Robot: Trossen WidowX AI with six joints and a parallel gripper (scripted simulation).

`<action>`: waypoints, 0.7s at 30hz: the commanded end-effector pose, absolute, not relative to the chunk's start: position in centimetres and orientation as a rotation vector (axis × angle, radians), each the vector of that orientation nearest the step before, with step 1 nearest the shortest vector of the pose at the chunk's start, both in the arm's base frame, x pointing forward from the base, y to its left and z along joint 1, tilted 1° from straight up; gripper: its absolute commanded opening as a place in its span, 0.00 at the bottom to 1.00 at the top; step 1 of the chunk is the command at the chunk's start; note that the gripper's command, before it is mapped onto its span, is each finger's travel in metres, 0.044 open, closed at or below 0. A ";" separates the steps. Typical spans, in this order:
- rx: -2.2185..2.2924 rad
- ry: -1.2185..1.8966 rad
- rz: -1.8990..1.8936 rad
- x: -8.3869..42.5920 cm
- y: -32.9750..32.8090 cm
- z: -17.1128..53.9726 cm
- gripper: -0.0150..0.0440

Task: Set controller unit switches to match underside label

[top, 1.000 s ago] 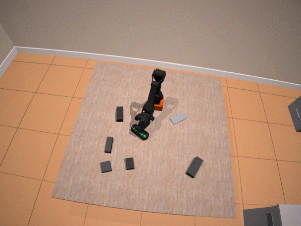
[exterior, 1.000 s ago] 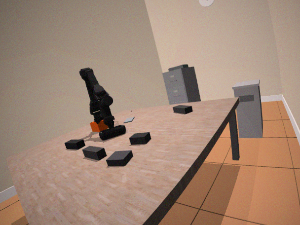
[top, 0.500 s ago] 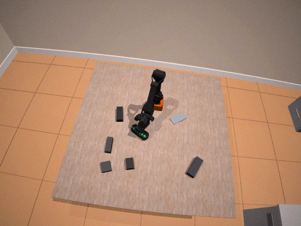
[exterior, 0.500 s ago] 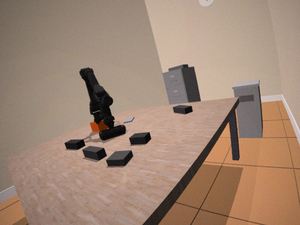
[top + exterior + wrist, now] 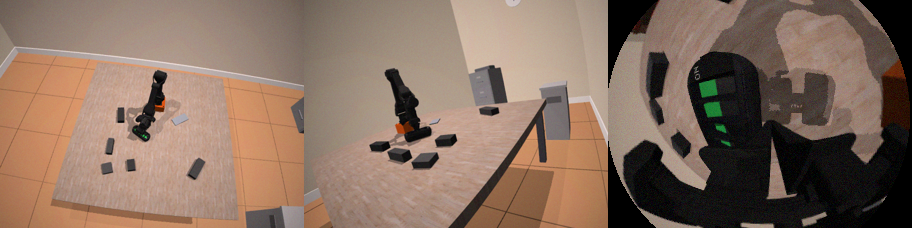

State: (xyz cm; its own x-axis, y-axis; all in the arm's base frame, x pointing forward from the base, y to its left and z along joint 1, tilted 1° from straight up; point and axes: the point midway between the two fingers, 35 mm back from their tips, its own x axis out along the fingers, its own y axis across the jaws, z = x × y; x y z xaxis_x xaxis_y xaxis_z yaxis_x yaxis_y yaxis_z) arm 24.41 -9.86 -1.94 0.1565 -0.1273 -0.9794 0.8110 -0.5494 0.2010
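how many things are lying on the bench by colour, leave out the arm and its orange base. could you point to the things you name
Dark grey or black blocks [image 5: 120, 115] [image 5: 446, 140]: 5
Controller unit, dark with green switch ends [image 5: 145, 137] [image 5: 418, 134] [image 5: 748, 90]: 1
Pale blue-grey flat plate [image 5: 180, 119] [image 5: 435, 121]: 1
Total: 7
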 end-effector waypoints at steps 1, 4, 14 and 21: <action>1.652 0.643 -1.491 24.2 -9.6 0.9 0.25; 1.656 0.628 -1.480 23.9 -9.4 2.8 0.25; 1.656 0.628 -1.480 23.9 -9.4 2.8 0.25; 1.641 0.791 -1.603 24.4 -9.8 2.9 0.25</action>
State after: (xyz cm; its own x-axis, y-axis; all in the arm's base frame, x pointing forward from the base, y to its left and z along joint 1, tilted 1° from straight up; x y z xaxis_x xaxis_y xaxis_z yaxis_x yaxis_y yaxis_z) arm 23.99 -9.58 2.64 0.0904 -0.0849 -0.9923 0.8164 -0.5643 0.1226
